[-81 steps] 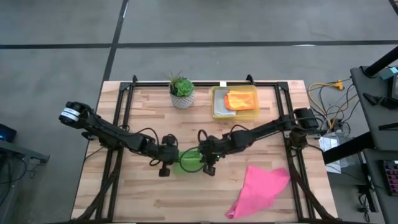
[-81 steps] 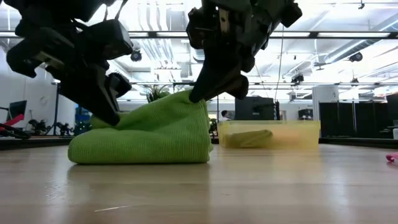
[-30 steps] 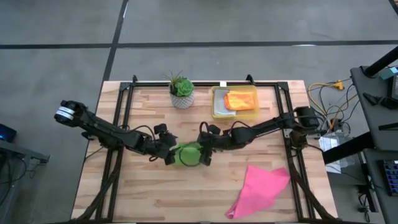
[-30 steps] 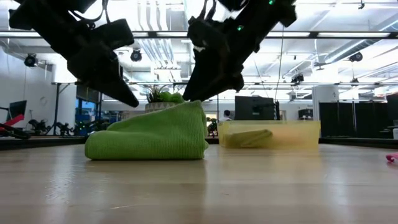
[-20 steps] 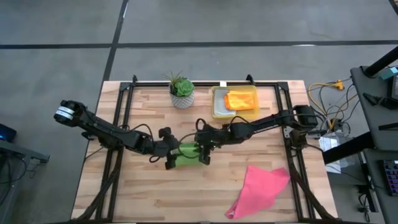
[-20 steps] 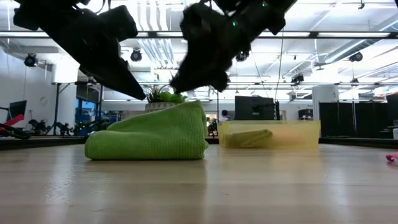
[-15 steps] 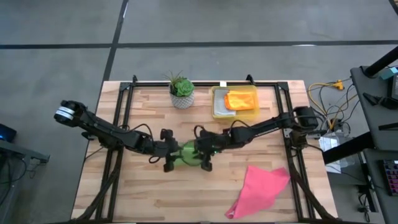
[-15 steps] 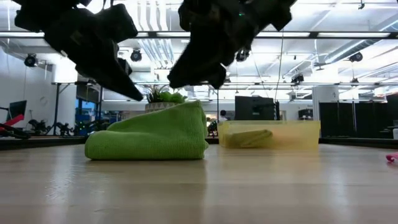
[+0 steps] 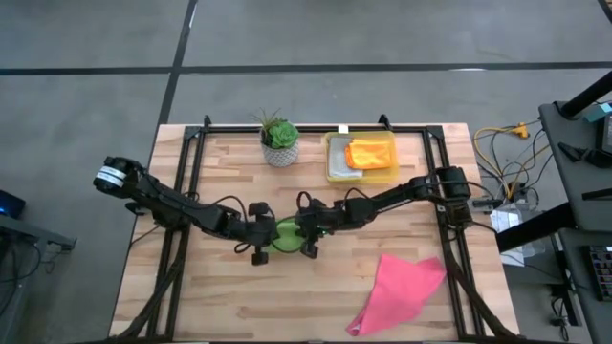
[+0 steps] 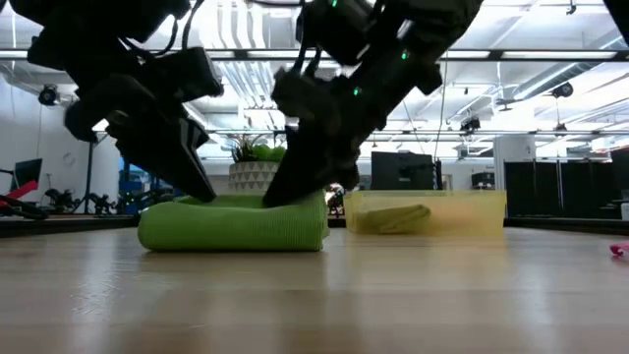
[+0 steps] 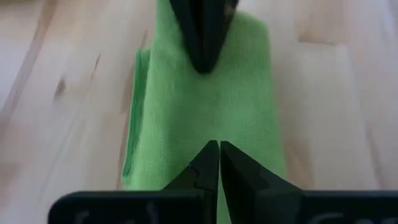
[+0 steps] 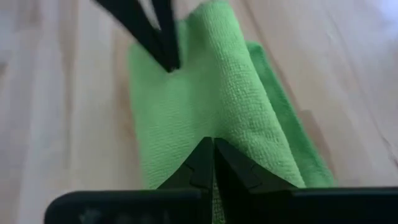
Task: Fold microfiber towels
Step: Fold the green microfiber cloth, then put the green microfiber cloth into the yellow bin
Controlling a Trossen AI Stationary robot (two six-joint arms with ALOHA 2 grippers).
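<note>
- Green towel lies folded into a flat, narrow bundle at mid-table, on the wooden table, in front of the potted plant.
- Left gripper is down on the towel's left end, fingers clenched together; in the left wrist view the tips meet with no gap, resting on the green cloth.
- Right gripper is down on the towel's right end, fingers also pressed together; the right wrist view shows the tips closed at a raised ridge of the cloth. Cannot tell whether a pinch of fabric is caught between them.
- The two grippers face each other across the towel, which lies between them; each wrist view shows the other's dark tip at the far end of the cloth.
- Low view: both grippers press onto the top of the towel, left one near its left part, right one near its right part; bundle sits low and flat on the tabletop.
- Orange towel lies in the yellow bin at the back of the table, over a grey one.
- Pink towel lies loose and unfolded at the front right of the table, well apart from both grippers.
</note>
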